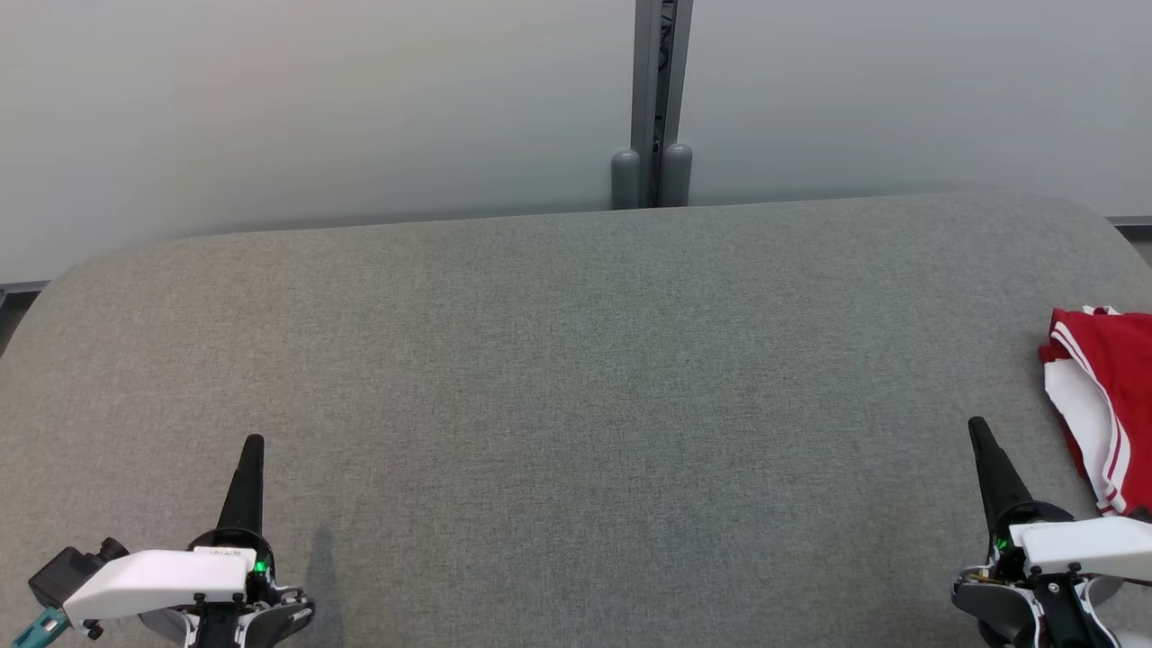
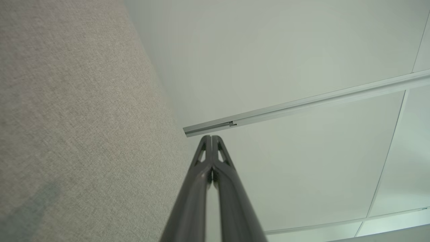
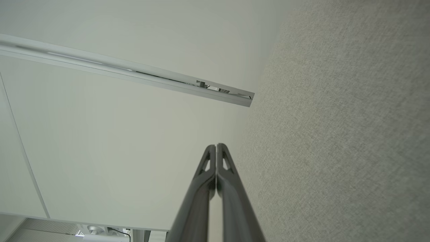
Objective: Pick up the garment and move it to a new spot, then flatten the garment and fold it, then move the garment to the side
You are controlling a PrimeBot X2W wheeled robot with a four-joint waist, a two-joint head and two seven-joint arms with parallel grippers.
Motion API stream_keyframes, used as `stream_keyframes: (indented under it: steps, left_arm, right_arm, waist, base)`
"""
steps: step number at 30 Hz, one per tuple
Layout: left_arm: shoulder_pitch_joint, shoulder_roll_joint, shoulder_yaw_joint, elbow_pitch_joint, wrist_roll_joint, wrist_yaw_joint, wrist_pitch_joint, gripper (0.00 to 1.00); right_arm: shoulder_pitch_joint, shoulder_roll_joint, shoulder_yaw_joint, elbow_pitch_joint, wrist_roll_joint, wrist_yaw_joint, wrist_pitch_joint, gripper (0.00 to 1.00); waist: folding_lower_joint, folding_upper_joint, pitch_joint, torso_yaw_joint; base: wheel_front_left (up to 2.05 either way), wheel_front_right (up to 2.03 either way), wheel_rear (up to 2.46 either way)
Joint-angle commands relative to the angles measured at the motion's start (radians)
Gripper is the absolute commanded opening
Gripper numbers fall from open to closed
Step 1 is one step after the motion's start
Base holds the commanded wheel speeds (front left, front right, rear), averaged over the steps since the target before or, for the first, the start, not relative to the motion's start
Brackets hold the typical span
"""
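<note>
Both of our grippers are drawn fully together. Our left gripper [image 1: 255, 443] sits at about 7 o'clock in the head view, its two long dark fingers pressed into a single spike that points toward 12 o'clock over the grey fabric tabletop [image 1: 576, 360]. In the left wrist view we see the left gripper [image 2: 211, 137] with its fingers meeting tip to tip, closed on each other alone, with the tabletop running along the 9 o'clock side and a pale wall panel [image 2: 285, 60] beyond. Our right gripper [image 1: 976, 425] sits at about 4 o'clock in the head view, likewise a single dark spike, leaning slightly toward 11 o'clock. In the right wrist view the right gripper [image 3: 216, 145] shows the same tip-to-tip closure, with the tabletop on the 3 o'clock side. Neither gripper rests on the fabric; both hang well above it. The garment [image 1: 1111, 387], red with white stripes and a white panel, lies folded on the tabletop at 3 to 4 o'clock, cut off by the picture's edge. It lies near our right gripper, at that gripper's 2 o'clock, and apart from the fingers. A grey post [image 1: 661, 99] rises behind the table at 12 o'clock.
</note>
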Motion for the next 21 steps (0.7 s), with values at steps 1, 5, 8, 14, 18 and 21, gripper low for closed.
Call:
stream_keyframes:
  steps: [1, 5, 8, 14, 18, 21]
  left_arm:
    - [-0.022, 0.006, 0.008, -0.013, -0.027, -0.011, 0.007, 0.0]
    - [-0.023, 0.006, 0.011, -0.017, -0.057, -0.013, 0.015, 0.0]
    - [-0.025, 0.007, 0.014, -0.021, -0.081, -0.018, 0.021, 0.0]
    - [-0.027, 0.007, 0.02, -0.029, -0.123, -0.023, 0.032, 0.0]
    - [-0.028, 0.007, 0.023, -0.034, -0.152, -0.028, 0.039, 0.0]
    - [-0.028, 0.007, 0.024, -0.036, -0.164, -0.03, 0.043, 0.0]
  right_arm:
    - [0.003, -0.01, -0.005, -0.016, 0.027, 0.0, 0.01, 0.0]
    - [0.006, -0.01, -0.009, -0.023, 0.06, 0.0, 0.02, 0.0]
    - [0.006, -0.01, -0.013, -0.028, 0.083, 0.0, 0.025, 0.0]
    - [0.01, -0.011, -0.019, -0.038, 0.131, 0.0, 0.037, 0.0]
    - [0.012, -0.011, -0.023, -0.045, 0.162, 0.0, 0.043, 0.0]
    - [0.012, -0.012, -0.024, -0.049, 0.175, 0.0, 0.049, 0.0]
  waist:
    - [0.0, -0.0001, -0.001, 0.001]
    - [0.0, -0.0001, -0.002, 0.003]
    - [0.0, -0.0001, -0.003, 0.005]
    - [0.0, -0.0001, -0.005, 0.009]
    - [0.0, -0.0001, -0.006, 0.011]
    - [0.0, -0.0001, -0.007, 0.012]
  base:
    - [0.0, 0.0, 0.0]
    - [0.0, 0.0, 0.0]
    - [0.0, 0.0, 0.0]
    - [0.0, 0.0, 0.0]
    - [0.0, 0.0, 0.0]
    - [0.0, 0.0, 0.0]
